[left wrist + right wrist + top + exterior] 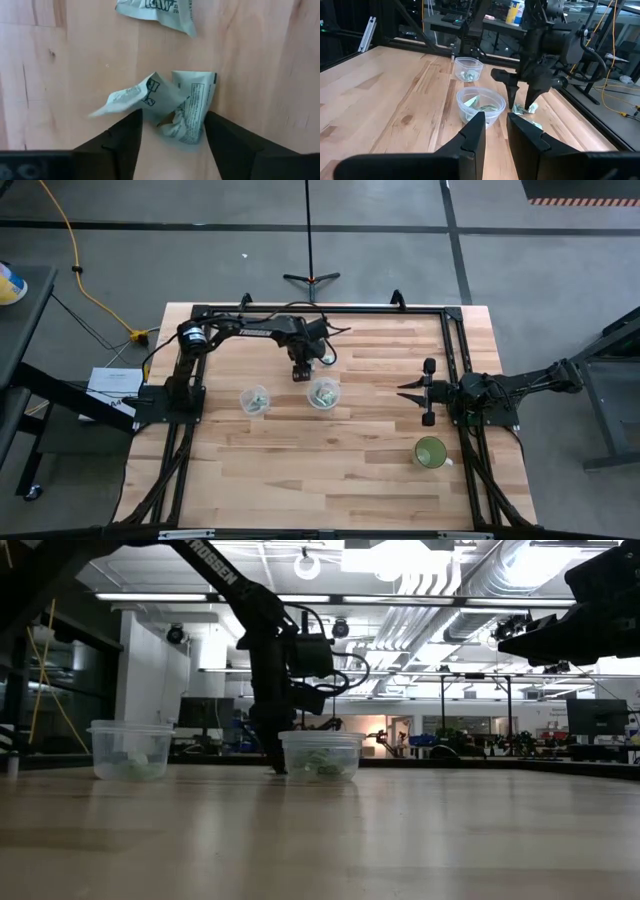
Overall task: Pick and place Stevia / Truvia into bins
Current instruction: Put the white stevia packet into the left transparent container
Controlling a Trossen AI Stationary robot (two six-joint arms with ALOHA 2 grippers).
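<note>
Two crumpled pale green sachets (150, 95) (192, 110) lie on the wooden table between the open fingers of my left gripper (172, 125), which points down just beyond the right clear cup (323, 392). It also shows in the high view (300, 372) and the right wrist view (524, 96). Another sachet (157, 12) lies farther off. Both clear cups (254, 399) (480, 105) hold sachets. My right gripper (496, 125) is nearly closed and empty, held above the table's right side (412, 392). My left gripper comes from above, pointing down, its fingers (127, 137) close on either side of the two sachets, which lie on the table. Whether the fingers touch them, I cannot tell.
An opaque green cup (431, 452) stands near the table's right front. A black frame (455, 340) runs along the table's far, left and right edges. Bare wood lies along the near side (320, 480).
</note>
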